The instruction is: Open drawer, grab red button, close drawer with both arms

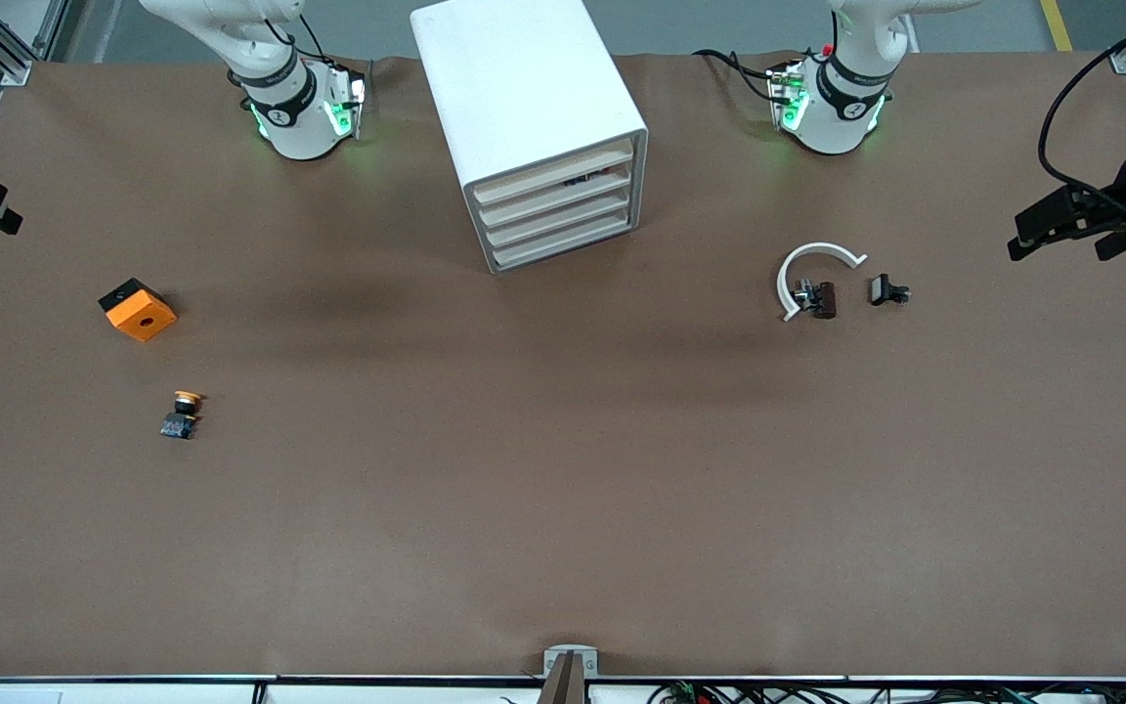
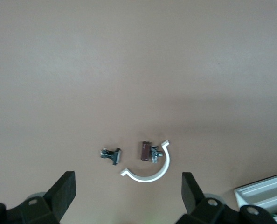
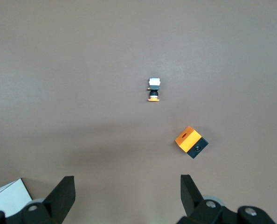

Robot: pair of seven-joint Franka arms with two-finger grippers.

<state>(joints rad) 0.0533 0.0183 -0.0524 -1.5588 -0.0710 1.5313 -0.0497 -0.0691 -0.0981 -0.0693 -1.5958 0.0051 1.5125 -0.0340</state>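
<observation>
Showing no readable labels: drawer (image 1: 557,172) shut, left tool (image 2: 128,192) and right tool (image 3: 127,195) spread.

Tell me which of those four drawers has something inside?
The uppermost drawer: dark bits with a red speck show through its front gap; the three lower ones show nothing.

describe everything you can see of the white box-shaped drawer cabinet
The white box-shaped cabinet looks like smooth plastic with rounded edges. It stands upright on the brown table between the two arm bases, turned at an angle. Its front holds four shallow white drawers with beige edges, all pushed in. Something small and dark shows through the gap at the uppermost drawer. Nothing touches the cabinet; neither gripper is near it.
</observation>
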